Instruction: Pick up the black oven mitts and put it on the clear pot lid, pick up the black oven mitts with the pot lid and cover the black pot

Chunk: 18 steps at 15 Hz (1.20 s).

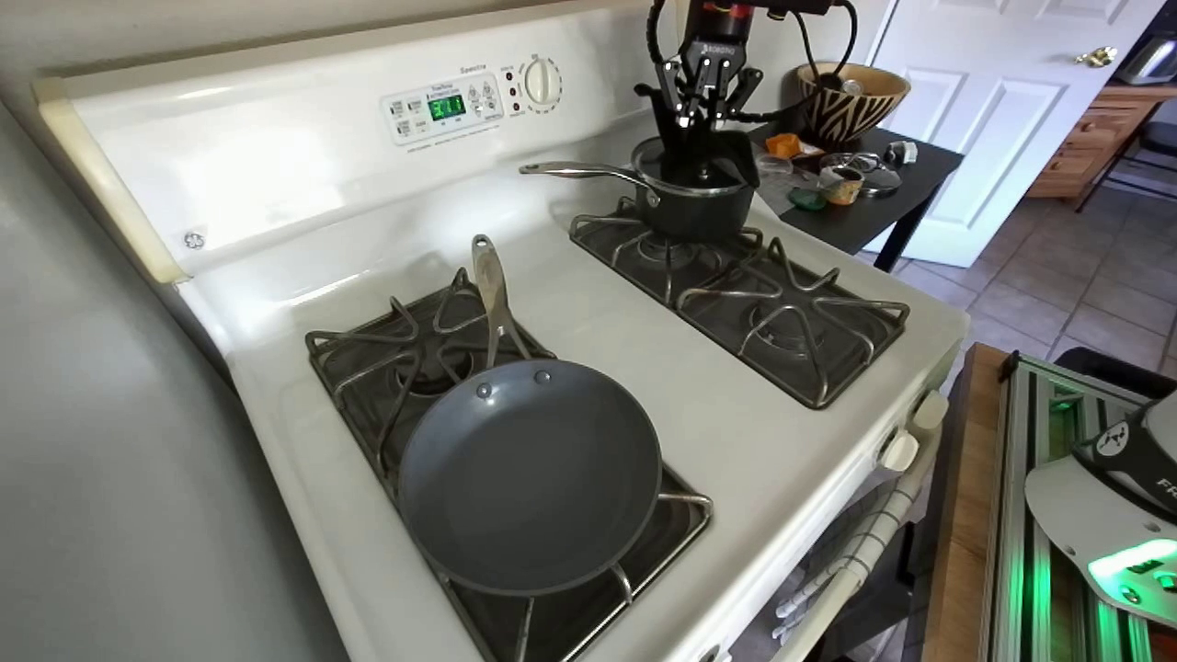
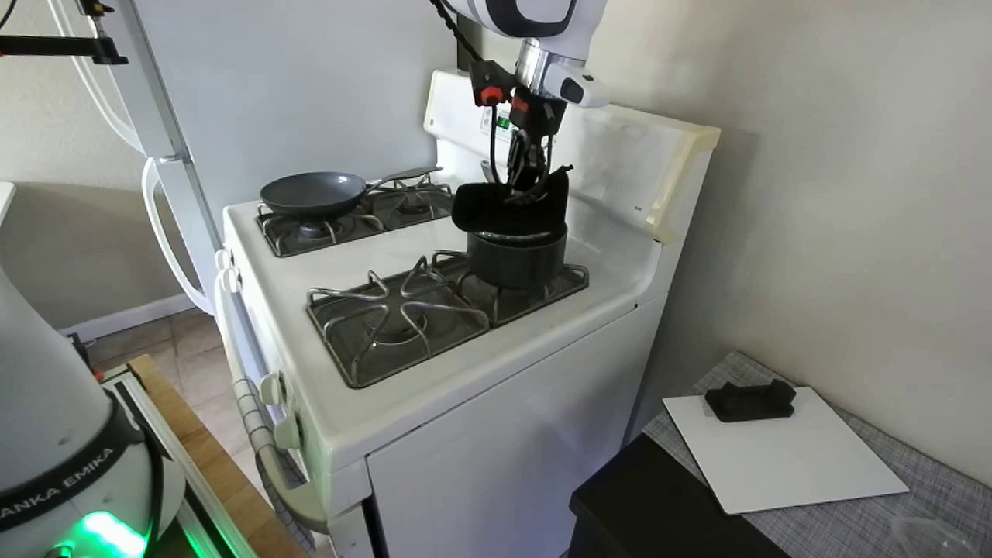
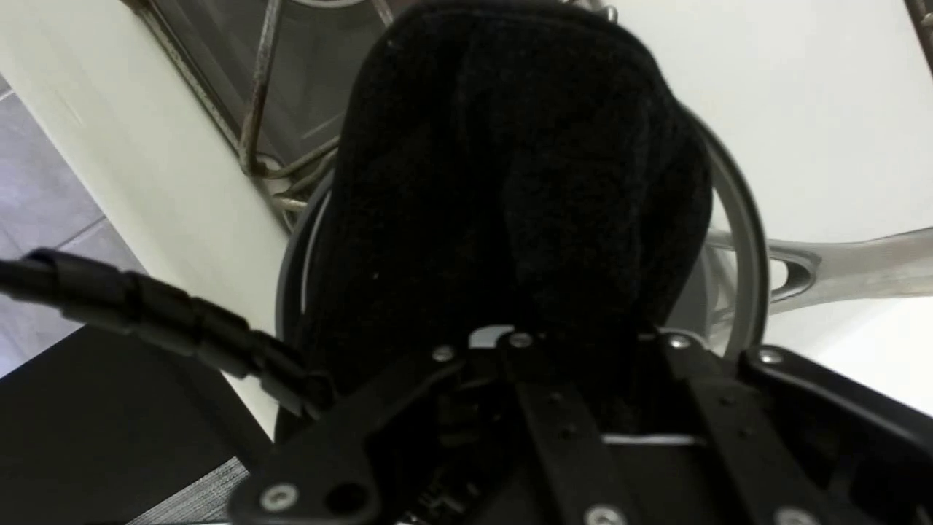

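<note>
My gripper [image 1: 703, 121] is above the stove's back burner, its fingers in the folded middle of the black oven mitts [image 2: 496, 211]. It looks shut on them; the fingertips are hidden in the cloth. The mitts' edges curl up around the fingers, and in the wrist view they [image 3: 510, 168] fill the middle. Under them, the metal rim of the clear pot lid [image 3: 745, 219] shows at the sides; its handle is hidden. The lid is over the black pot [image 1: 696, 211], which also shows in an exterior view [image 2: 518, 262]. I cannot tell whether the lid sits fully on the pot.
A grey frying pan [image 1: 533, 478] is on the other burner side. The pot's silver handle [image 1: 579, 171] points along the stove back panel [image 1: 303, 147]. A side table [image 1: 883, 216] holds a patterned bowl [image 1: 851, 103], another glass lid [image 1: 874, 175] and small items. A white board [image 2: 783, 465] holds a black object [image 2: 750, 403].
</note>
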Each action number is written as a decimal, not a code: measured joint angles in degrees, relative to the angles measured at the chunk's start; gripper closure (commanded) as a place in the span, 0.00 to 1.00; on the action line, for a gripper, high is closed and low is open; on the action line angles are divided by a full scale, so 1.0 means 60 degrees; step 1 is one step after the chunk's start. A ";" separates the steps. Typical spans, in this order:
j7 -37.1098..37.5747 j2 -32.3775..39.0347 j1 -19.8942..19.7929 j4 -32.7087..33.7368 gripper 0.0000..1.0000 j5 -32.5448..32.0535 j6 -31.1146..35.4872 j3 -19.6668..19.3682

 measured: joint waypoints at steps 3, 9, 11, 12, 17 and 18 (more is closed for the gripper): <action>0.0013 0.0016 -0.0068 0.0000 0.95 0.0038 0.0000 -0.0024; 0.0114 0.0023 -0.0119 0.0003 0.95 0.0044 0.0000 -0.0051; 0.0171 0.0027 -0.0129 0.0006 0.95 0.0044 0.0000 -0.0052; 0.0195 0.0029 -0.0130 0.0008 0.95 0.0044 0.0000 -0.0054; 0.0249 0.0036 -0.0132 0.0011 0.95 0.0054 0.0000 -0.0065; 0.0272 0.0036 -0.0132 0.0011 0.95 0.0054 0.0000 -0.0071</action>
